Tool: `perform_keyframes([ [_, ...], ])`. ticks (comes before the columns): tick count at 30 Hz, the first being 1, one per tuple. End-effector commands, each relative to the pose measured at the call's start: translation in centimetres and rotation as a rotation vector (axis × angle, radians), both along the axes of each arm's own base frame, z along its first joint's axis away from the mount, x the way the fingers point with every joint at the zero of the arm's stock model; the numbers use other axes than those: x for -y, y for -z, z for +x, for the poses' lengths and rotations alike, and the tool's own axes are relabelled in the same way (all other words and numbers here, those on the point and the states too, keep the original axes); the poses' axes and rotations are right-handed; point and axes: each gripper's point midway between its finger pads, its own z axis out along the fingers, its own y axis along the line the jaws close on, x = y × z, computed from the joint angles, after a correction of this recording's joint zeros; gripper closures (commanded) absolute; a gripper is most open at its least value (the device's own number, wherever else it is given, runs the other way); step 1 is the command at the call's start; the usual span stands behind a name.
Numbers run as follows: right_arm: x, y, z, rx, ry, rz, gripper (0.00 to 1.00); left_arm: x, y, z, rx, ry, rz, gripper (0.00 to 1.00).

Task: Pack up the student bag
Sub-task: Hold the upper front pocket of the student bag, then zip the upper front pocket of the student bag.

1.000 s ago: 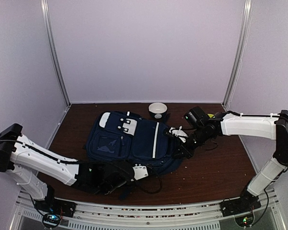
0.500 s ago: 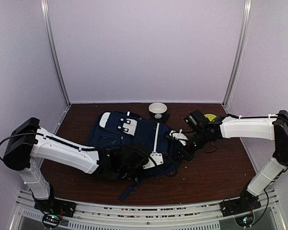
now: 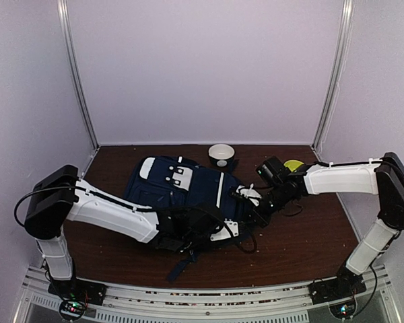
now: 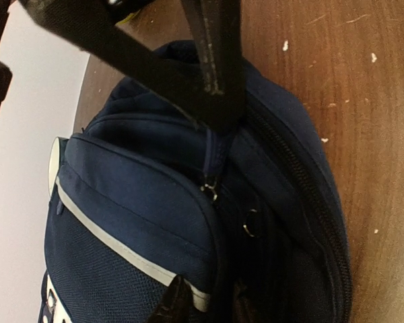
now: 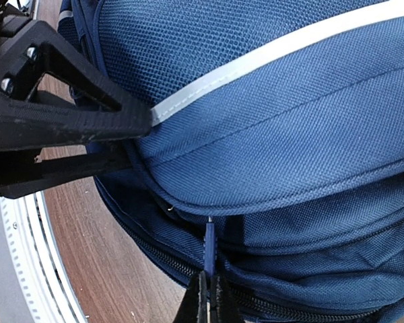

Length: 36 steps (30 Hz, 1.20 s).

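student bag (image 3: 182, 192) is laid lengthwise between the claws; right claw (image 5: 209, 291) is pinched on its zipper pull (image 5: 209, 245) at the right end; for left claw (image 4: 219, 111), at the near side, the state cannot be told.

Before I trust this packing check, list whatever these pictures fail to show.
- Backpack contents: no view looks inside; fabric covers everything.
- Backpack's near side, top view: hidden under the left arm.
- Yellow thing, top view: mostly behind the right arm, too small to name.
- Left pincer, left wrist view: tips only just show above the bottom edge, so whether it grips anything is unclear.
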Motion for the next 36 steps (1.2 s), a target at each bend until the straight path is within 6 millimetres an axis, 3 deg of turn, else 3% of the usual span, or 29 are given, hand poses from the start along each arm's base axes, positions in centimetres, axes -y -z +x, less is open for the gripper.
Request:
perform_keyframes([
  [1,0.3,0.1,0.7,0.012,0.012,0.001,1.0,-0.5,-0.5,2.2,0.082,-0.072,0.025,0.79],
  [7,0.3,0.0,1.2,0.02,-0.003,-0.013,0.98,-1.0,-1.5,2.9,0.12,-0.11,0.006,1.0],
  [12,-0.5,-0.5,1.3,0.01,-0.03,0.007,0.8,-1.2,-2.8,2.6,0.114,-0.115,-0.061,1.0],
  [20,-2.0,0.2,1.8,-0.03,-0.053,0.016,0.76,-1.7,-3.7,2.4,0.11,-0.129,-0.103,1.0],
  [28,-2.0,-0.1,1.0,-0.036,-0.071,0.018,0.94,-2.3,-3.6,2.3,0.105,-0.137,-0.098,1.0],
  [32,-0.5,-1.2,1.0,0.022,-0.076,-0.027,0.97,-3.1,-3.4,1.8,0.088,-0.135,-0.088,1.0],
  [36,1.8,-1.5,3.1,0.087,-0.026,-0.093,1.0,-4.2,-3.5,0.6,0.027,-0.119,-0.108,1.0],
])
